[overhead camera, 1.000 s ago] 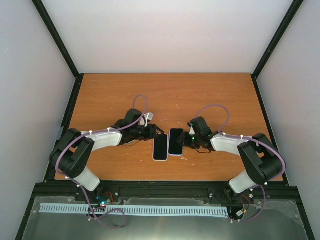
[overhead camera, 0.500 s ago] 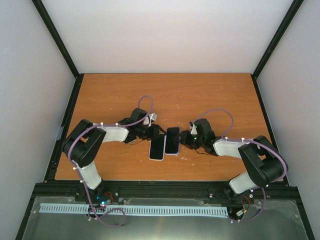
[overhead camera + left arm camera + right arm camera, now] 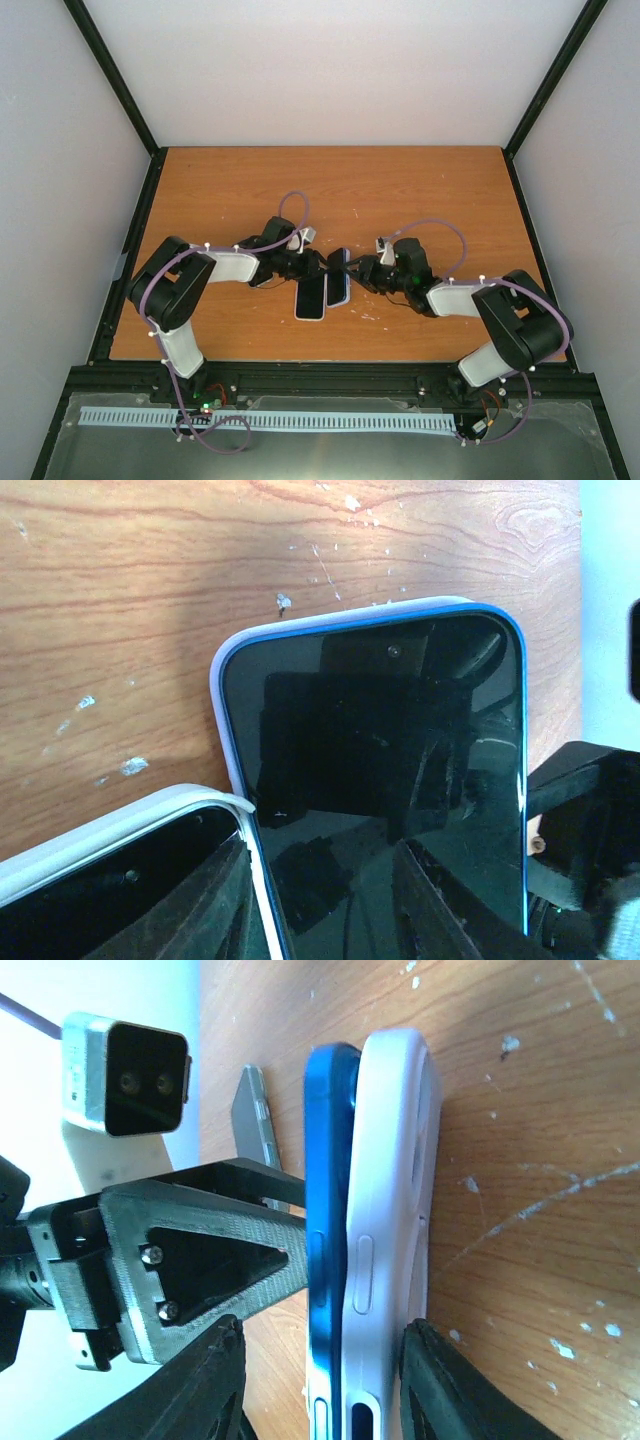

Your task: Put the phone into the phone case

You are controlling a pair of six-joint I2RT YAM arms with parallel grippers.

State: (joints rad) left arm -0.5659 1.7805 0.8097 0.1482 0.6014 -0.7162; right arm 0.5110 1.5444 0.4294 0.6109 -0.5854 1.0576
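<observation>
The blue phone stands tilted on its long edge in mid-table, with the white phone case lying against its back. Edge-on in the right wrist view, the phone is only partly seated in the case. My right gripper is open and straddles both. One finger is at the case's back, and the other is apart from the screen. My left gripper is open in front of the phone's screen. One of its fingers touches the screen side.
A second dark-screened slab with a white rim lies flat just left of the phone. It also shows in the left wrist view. Both arms meet at mid-table, left gripper and right gripper. Black frame posts border the table.
The phone went from lying flat to standing tilted on its edge. Both grippers closed in on it from either side, and the flat slab shifted slightly left.
</observation>
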